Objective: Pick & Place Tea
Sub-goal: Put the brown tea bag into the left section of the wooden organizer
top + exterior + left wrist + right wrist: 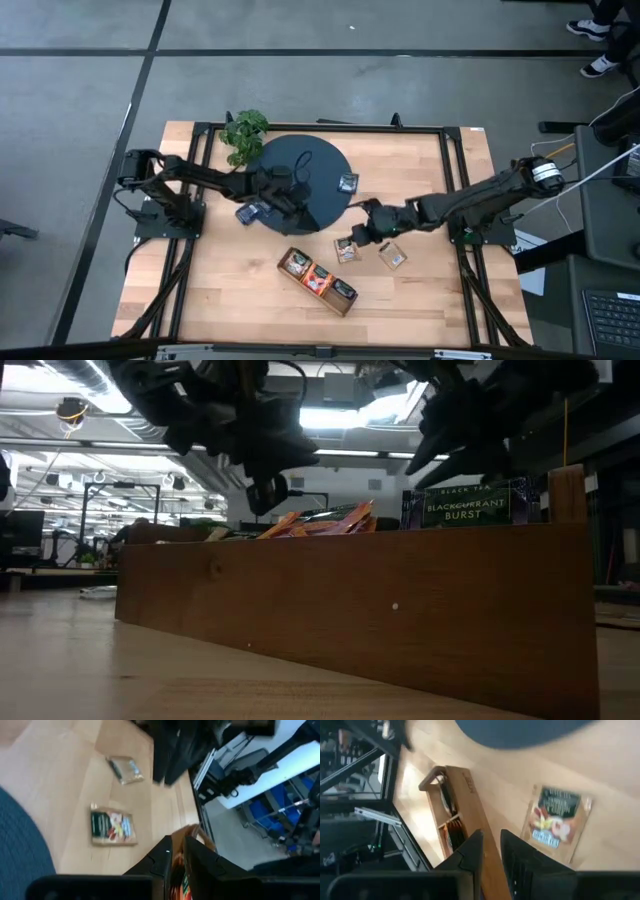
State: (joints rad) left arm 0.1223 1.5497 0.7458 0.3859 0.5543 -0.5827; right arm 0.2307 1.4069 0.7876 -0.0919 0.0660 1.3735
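Several tea sachets stand in the long wooden tray (282,266) near the front edge; from the low view, orange ones (320,520) and a purple one (462,508) stick up over its wall. Two beige sachets (346,250) (392,256) lie flat on the table right of the tray. A dark one (348,182) lies on the round mat (310,160), and a blue one (248,213) lies at the mat's left edge. My left gripper (290,200) (180,842) hangs over the mat, its fingers a narrow gap apart and empty. My right gripper (358,232) (491,834) hovers beside the nearer beige sachet (555,822), slightly open and empty.
A leafy plant (245,133) stands at the mat's far left. Black frame rails (455,180) run along the table's sides. A person's shoes (600,65) show on the floor beyond the far right corner. Bare wood lies left of the tray.
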